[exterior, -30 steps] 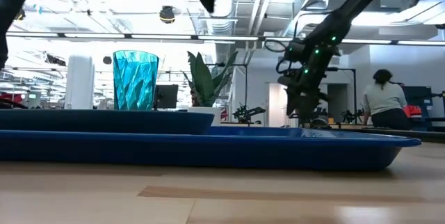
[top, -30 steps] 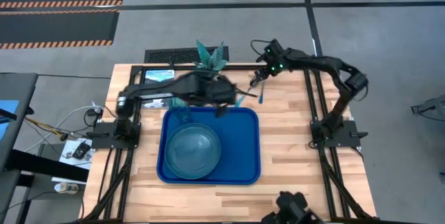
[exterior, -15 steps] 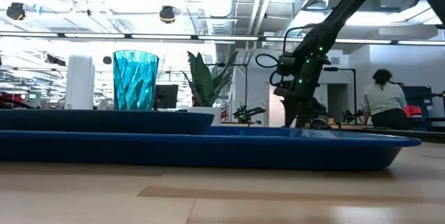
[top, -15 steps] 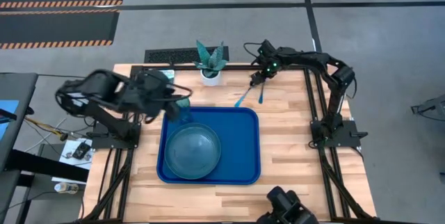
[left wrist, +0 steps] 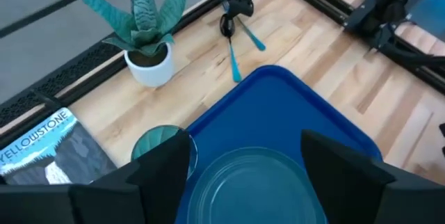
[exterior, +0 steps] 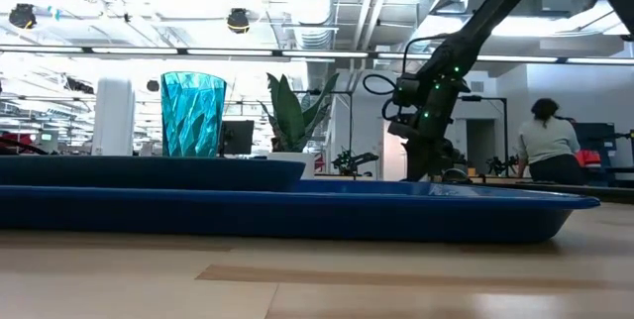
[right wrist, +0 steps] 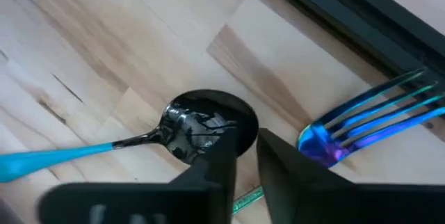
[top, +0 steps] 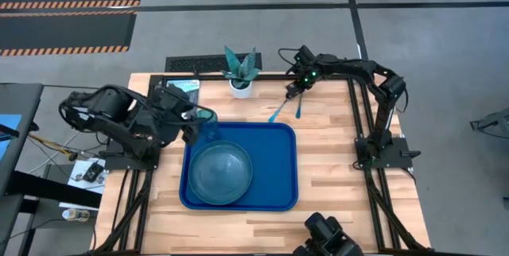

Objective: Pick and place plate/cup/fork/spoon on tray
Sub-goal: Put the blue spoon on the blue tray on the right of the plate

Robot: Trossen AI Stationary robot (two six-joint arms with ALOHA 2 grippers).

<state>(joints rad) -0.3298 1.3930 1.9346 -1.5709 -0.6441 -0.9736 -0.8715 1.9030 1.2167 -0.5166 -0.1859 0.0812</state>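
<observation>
The blue tray [top: 282, 141] holds the teal plate [top: 220, 172] and, in its far left corner, the upright teal cup [top: 207, 118] [exterior: 193, 113]. My left gripper [top: 191, 126] stands open beside the cup on the table's left side, nothing between its fingers. Beyond the tray's far right corner, the spoon [right wrist: 205, 128] and the fork [right wrist: 375, 121] lie on the wood, heads close together. My right gripper [right wrist: 245, 147] [top: 293, 91] is down on them with its fingers drawn nearly together at the spoon's bowl. My right gripper has its fingertips at the rim of the spoon's dark bowl [right wrist: 240, 130], on the side toward the fork. One finger [right wrist: 219, 158] lies over the bowl and the other [right wrist: 271, 147] stands just outside it. The fingers point down from above. The spoon lies flat on the table.
A white pot with a green plant [top: 241, 77] stands at the far edge, between the two arms. A dark book [left wrist: 42, 147] lies at the far left. Bare wood runs right of the tray and along its near side. A person [exterior: 543, 146] is far back in the room.
My left arm, which reached across the tray's far edge toward the plant, has swung back toward the table's left edge and now sits beside the cup. My right gripper has come down a little toward the spoon and fork. The cup, plate and utensils have stayed put.
</observation>
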